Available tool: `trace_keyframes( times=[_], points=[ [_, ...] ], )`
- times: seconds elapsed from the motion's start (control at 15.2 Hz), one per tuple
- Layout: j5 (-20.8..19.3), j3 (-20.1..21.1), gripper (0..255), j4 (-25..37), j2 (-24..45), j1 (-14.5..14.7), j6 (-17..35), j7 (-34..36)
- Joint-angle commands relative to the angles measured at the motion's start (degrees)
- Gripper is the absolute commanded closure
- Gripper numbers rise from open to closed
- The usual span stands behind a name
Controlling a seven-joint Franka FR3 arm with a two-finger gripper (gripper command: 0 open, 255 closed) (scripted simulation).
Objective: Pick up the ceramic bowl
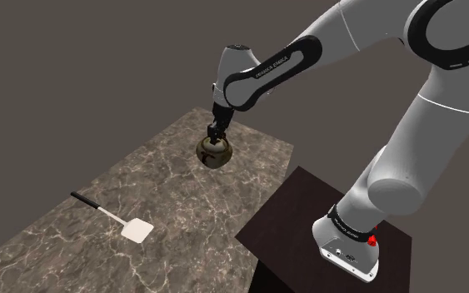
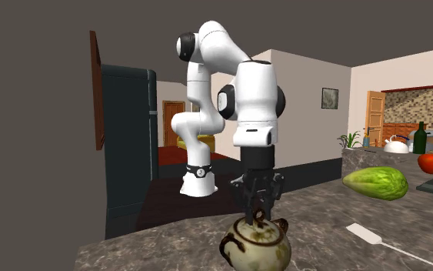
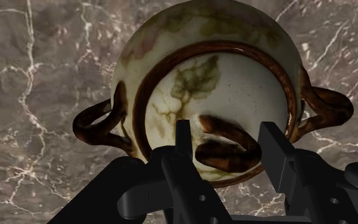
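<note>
Marble counter (image 1: 182,196), spatula (image 1: 137,230) seven o'clock of bowl (image 1: 213,152); fingers (image 3: 274,146) clamped on top loop (image 3: 228,151), so lift straight, slow.

Round cream, brown-mottled bowl (image 3: 234,70) is upright, its top loop clasped by pincer (image 3: 227,130).

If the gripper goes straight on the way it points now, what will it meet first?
The brown loop handle on the lid of the bowl, directly ahead of the gripper. It may already touch it; depth is unclear. Under the bowl lies the counter.
</note>
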Motion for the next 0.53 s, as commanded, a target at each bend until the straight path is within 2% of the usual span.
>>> trace_keyframes(
  times=[0.0, 0.46],
  points=[
    [0.2, 0.06, 255, 0.32, -1.11, -0.01, -1.35, -0.08],
    [0.84, 0.13, 255, 1.95, -4.78, -0.08, -6.62, -0.48]
  ],
)
